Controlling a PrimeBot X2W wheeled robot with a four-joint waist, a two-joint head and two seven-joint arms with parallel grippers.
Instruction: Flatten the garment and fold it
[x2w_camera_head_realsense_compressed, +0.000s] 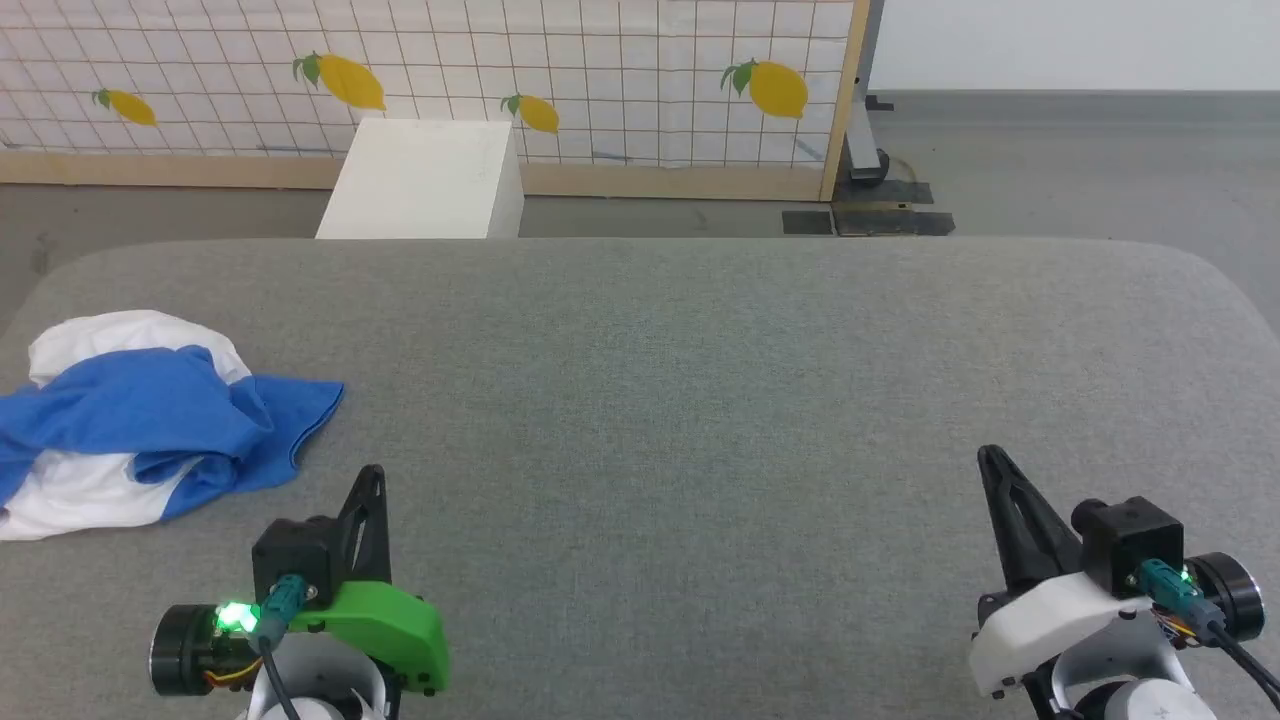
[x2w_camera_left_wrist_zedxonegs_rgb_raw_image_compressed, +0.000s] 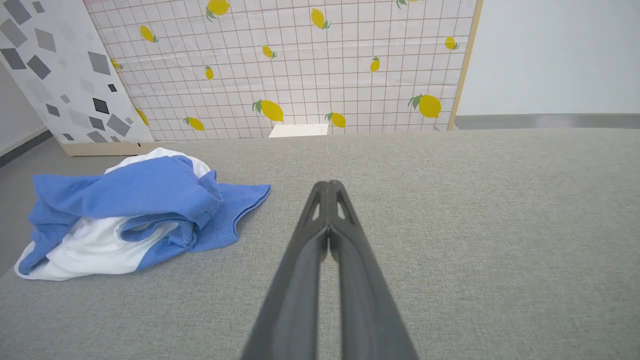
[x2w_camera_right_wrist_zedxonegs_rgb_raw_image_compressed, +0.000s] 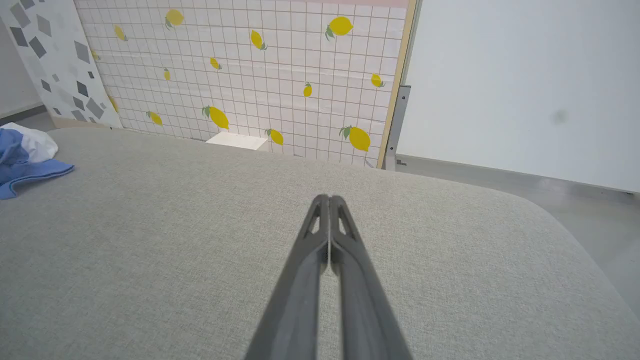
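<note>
- Blue-sleeved, white-bodied long-sleeved shirt (x2w_camera_head_realsense_compressed: 150, 430) sat in a crumpled heap at the far left edge of the grey fabric-covered bench (x2w_camera_head_realsense_compressed: 700, 380), nothing flattened yet.
- Looked light and floppy with zero stiffness, so it'd probably sag when lifted and drag on that cloth top.
- Best bet imo: pinch the loose blue edge sticking out toward the middle, or a sleeve end.
- Left hand (x2w_camera_head_realsense_compressed: 371, 478) was pressed together, empty, near the heap; right hand (x2w_camera_head_realsense_compressed: 988, 458) also together, empty, well apart from it.

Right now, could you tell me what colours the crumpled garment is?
The garment is bright blue and white, shown best in the left wrist view.
</note>
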